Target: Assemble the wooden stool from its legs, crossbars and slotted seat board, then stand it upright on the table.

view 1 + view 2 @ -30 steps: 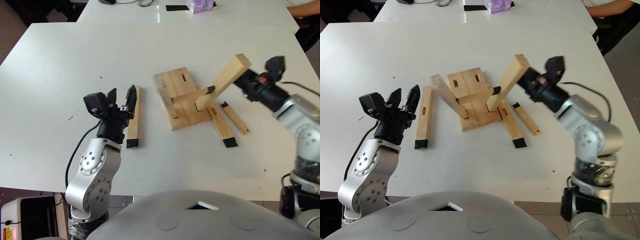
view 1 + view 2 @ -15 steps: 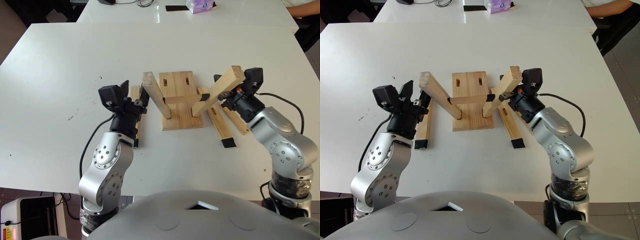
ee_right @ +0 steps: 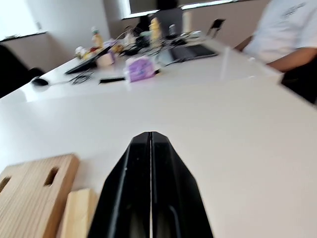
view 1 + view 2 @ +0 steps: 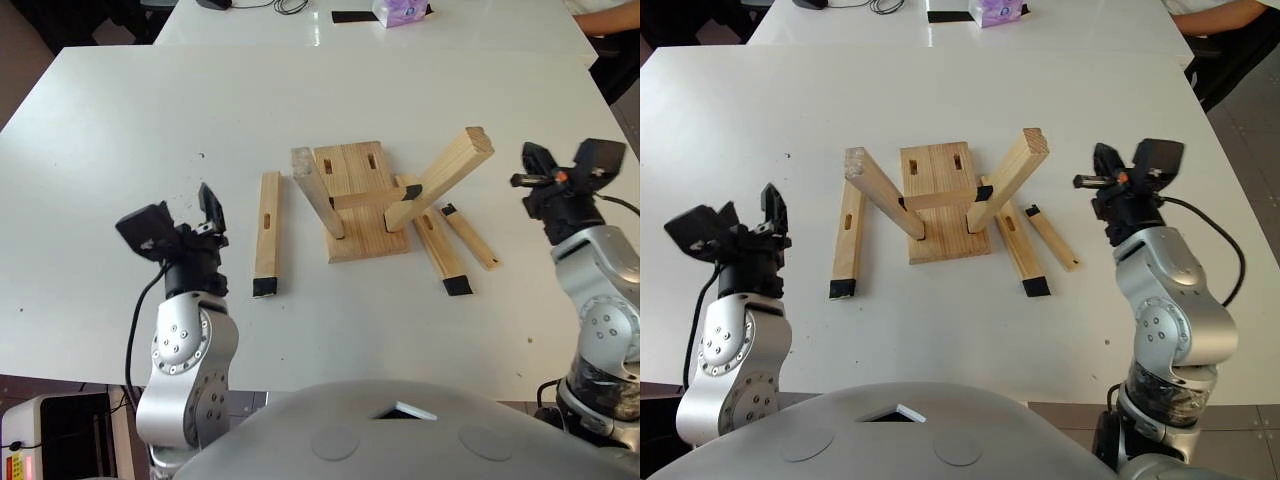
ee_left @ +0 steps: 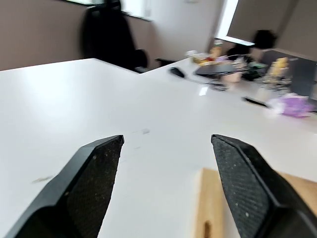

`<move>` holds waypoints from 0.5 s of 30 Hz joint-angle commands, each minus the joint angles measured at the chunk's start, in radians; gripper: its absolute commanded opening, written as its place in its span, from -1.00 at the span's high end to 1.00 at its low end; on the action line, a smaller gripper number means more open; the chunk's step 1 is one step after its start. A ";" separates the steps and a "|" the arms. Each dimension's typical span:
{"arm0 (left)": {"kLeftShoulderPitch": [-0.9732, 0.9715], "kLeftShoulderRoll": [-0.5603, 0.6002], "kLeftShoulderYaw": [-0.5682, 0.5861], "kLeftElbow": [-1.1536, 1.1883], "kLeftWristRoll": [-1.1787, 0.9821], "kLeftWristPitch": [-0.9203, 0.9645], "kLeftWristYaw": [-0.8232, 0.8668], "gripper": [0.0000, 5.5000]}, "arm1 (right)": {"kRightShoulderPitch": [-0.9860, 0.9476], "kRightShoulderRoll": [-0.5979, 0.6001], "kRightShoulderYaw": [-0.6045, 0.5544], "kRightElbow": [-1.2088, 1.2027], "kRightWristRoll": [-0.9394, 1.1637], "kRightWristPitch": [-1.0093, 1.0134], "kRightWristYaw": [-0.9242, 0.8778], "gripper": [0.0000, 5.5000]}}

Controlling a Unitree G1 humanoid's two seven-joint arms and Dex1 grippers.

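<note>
Between the fingers of my left gripper (image 5: 167,140), spread wide and empty, I see the white table (image 4: 120,120), with a loose leg (image 4: 266,232) lying flat near it towards the middle, untouched. Farther in, the slotted seat board (image 4: 352,163) lies flat, and on it rest the left tilted leg (image 4: 318,190) and the right tilted leg (image 4: 440,180), joined by a crossbar (image 4: 366,199) and splayed outward. My right gripper (image 3: 150,140) is pinched closed on nothing, off to the board's right, and between them a second loose leg (image 4: 441,252) and a short crossbar (image 4: 471,238) lie flat
</note>
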 commanded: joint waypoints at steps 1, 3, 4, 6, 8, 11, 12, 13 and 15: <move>-0.053 0.001 -0.161 -0.036 0.032 0.057 -0.021 0.01 | -0.020 0.091 0.119 -0.178 0.199 0.110 -0.029 1.00; -0.151 0.018 -0.377 -0.006 0.001 0.121 -0.110 0.16 | -0.033 0.123 0.290 -0.255 0.285 0.174 -0.026 1.00; -0.196 0.032 -0.492 0.010 -0.016 0.153 -0.163 0.22 | -0.039 0.120 0.360 -0.279 0.305 0.195 -0.015 1.00; -0.212 0.050 -0.548 0.017 -0.041 0.176 -0.212 0.36 | -0.039 0.108 0.393 -0.279 0.297 0.210 -0.022 1.00; -0.198 0.064 -0.506 0.008 -0.056 0.179 -0.229 0.51 | -0.029 0.090 0.371 -0.260 0.266 0.201 -0.030 1.00; -0.177 0.075 -0.458 0.013 -0.050 0.172 -0.228 0.74 | -0.025 0.083 0.382 -0.244 0.225 0.189 -0.042 1.00; -0.170 0.077 -0.428 0.021 -0.044 0.164 -0.225 0.80 | -0.023 0.085 0.390 -0.241 0.213 0.184 -0.044 1.00; -0.164 0.069 -0.380 0.032 -0.026 0.150 -0.205 0.88 | -0.021 0.085 0.393 -0.236 0.198 0.177 -0.047 1.00; -0.155 0.040 -0.247 0.051 0.021 0.113 -0.142 0.99 | -0.017 0.070 0.357 -0.217 0.145 0.150 -0.062 1.00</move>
